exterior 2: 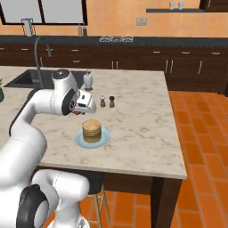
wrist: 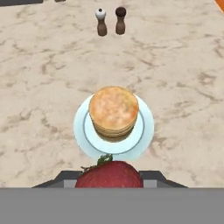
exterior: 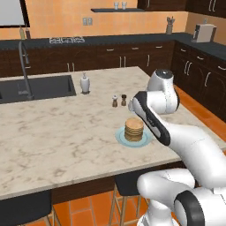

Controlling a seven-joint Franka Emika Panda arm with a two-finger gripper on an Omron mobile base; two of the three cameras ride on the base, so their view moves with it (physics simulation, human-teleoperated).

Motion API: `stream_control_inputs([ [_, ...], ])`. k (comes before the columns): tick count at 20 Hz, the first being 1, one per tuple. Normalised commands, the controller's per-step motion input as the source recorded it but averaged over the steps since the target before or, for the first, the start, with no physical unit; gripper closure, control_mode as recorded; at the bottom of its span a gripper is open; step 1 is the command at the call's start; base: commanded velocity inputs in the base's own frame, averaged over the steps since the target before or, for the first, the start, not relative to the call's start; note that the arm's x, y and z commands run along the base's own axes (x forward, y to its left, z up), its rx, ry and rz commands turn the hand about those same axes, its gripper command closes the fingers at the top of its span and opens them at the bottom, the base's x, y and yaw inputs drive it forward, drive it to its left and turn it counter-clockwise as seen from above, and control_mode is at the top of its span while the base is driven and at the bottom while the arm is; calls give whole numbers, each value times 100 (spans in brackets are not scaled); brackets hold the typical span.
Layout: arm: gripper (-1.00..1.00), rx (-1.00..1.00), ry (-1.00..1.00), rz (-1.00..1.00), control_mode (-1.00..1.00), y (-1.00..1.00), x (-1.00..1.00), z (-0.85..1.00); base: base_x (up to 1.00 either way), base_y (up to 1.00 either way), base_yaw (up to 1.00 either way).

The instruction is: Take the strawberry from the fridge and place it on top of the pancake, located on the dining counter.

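The pancake (wrist: 113,111) is a tan stack on a pale blue plate (wrist: 146,127), standing on the beige marbled dining counter (wrist: 43,65). My gripper (wrist: 109,179) is shut on the red strawberry (wrist: 111,173), which hangs above the counter just short of the plate's near rim. From the base views the pancake (exterior: 133,129) (exterior 2: 91,130) sits near the counter's front edge (exterior: 57,132), and my hand (exterior 2: 80,111) hovers above and just in front of it. The fridge is out of view.
Salt and pepper shakers (wrist: 101,22) (wrist: 120,20) stand beyond the plate. A white soap dispenser (exterior: 84,83) sits by the inset sink (exterior: 39,87) with its faucet (exterior: 24,66). Stools (exterior: 128,185) are tucked under the counter's front edge.
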Motion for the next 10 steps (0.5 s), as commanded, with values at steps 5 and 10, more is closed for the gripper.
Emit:
stream_control_inputs([
  [5,100,0,0,0,-100,0,76,-48,0,0,0],
  [10,100,0,1,0,-100,0,51,-50,0,0,0],
])
